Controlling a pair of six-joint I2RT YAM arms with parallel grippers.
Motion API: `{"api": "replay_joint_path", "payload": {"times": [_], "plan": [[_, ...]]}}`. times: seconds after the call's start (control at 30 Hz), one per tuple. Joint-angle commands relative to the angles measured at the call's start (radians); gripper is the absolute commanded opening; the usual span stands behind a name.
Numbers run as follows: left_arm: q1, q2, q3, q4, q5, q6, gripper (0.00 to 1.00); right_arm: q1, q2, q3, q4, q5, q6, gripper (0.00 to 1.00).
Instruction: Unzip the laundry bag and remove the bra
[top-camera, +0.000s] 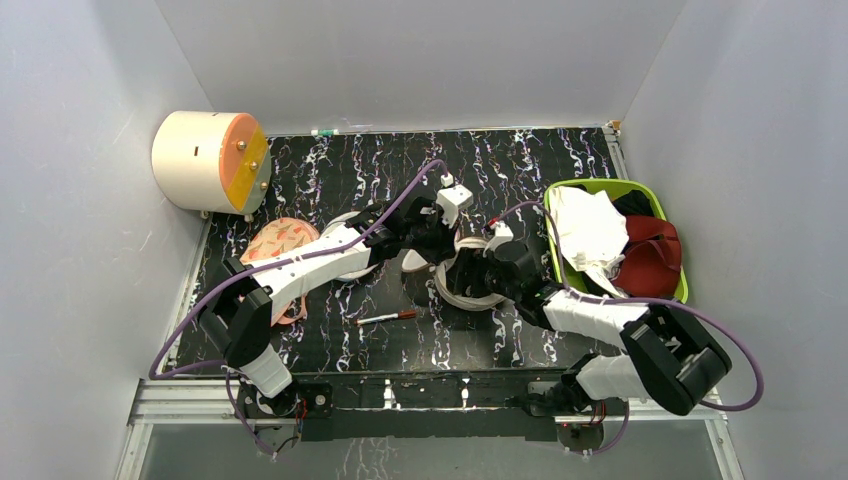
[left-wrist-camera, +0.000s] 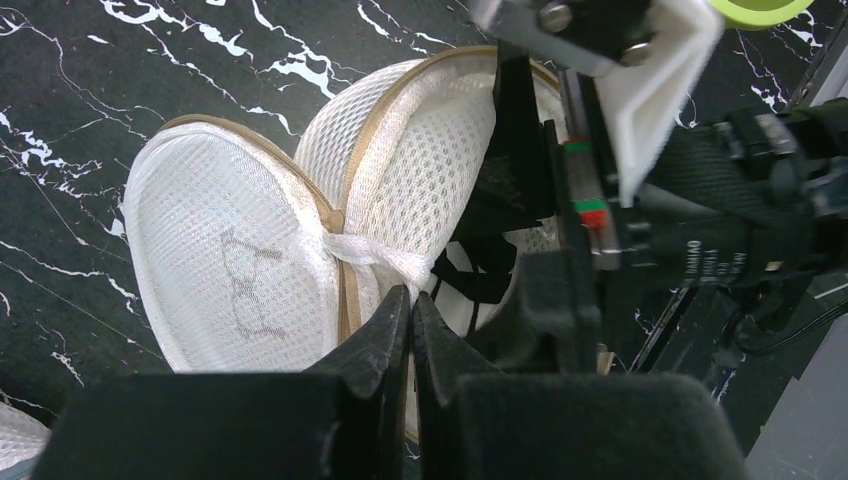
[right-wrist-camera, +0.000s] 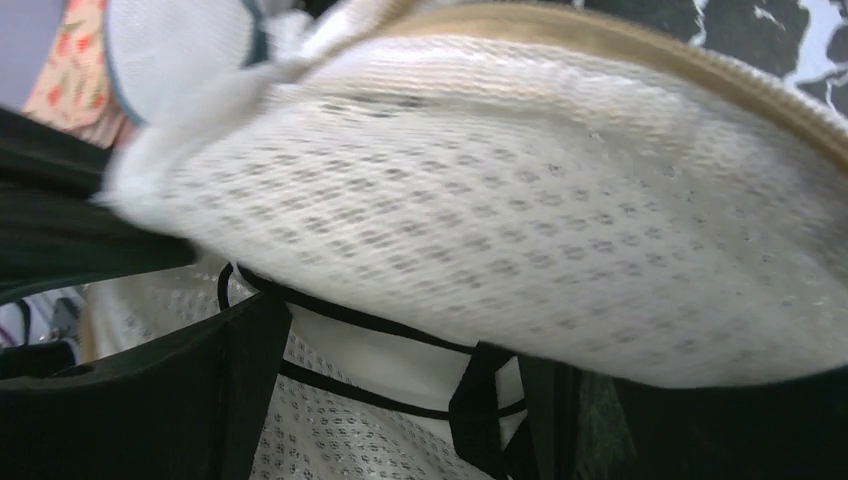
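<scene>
The unzipped bag (top-camera: 468, 297) lay at the middle of the table (top-camera: 330, 170). The left gripper (left-wrist-camera: 410, 325) was pinched tight on its rim. The right gripper (right-wrist-camera: 360, 392) reached inside, fingers spread around the bra (right-wrist-camera: 380, 352) straps.

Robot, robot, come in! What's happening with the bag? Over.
Left gripper shut on bag tab, bag unzipped. Right gripper open, reaching in over bra. The bra not out yet. Nothing seen blocking.
</scene>
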Motion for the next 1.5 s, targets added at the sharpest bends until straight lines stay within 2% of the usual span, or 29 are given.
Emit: {"api": "replay_joint_path", "payload": {"times": [0.0,0.2,0.4,0.5,0.63,0.8,1.13,1.47], "plan": [[-0.004,-0.035,0.000,0.012,0.009,-0.007,0.00,0.006,0.037,0.007,-0.004,0.105,0.010,0.73],[-0.004,-0.039,0.000,0.012,0.004,-0.004,0.00,0.006,-0.032,0.010,-0.043,0.163,0.015,0.41],[-0.004,-0.035,0.011,0.001,0.003,-0.005,0.00,0.005,-0.146,0.018,-0.114,0.250,0.001,0.15],[-0.004,-0.036,0.004,0.004,-0.007,-0.004,0.00,0.007,-0.206,0.017,-0.159,0.298,0.001,0.06],[-0.004,-0.027,0.017,-0.009,0.002,-0.004,0.00,0.005,-0.274,0.007,-0.171,0.307,-0.013,0.01],[-0.004,-0.028,0.011,-0.005,-0.011,-0.003,0.00,0.006,-0.342,0.030,-0.252,0.305,-0.039,0.00],[-0.004,-0.004,0.039,-0.041,-0.019,-0.002,0.00,0.006,-0.464,-0.008,-0.209,0.083,-0.164,0.00],[-0.004,0.001,0.042,-0.044,-0.018,-0.002,0.00,0.007,-0.494,0.178,-0.291,0.085,-0.163,0.00]]}}
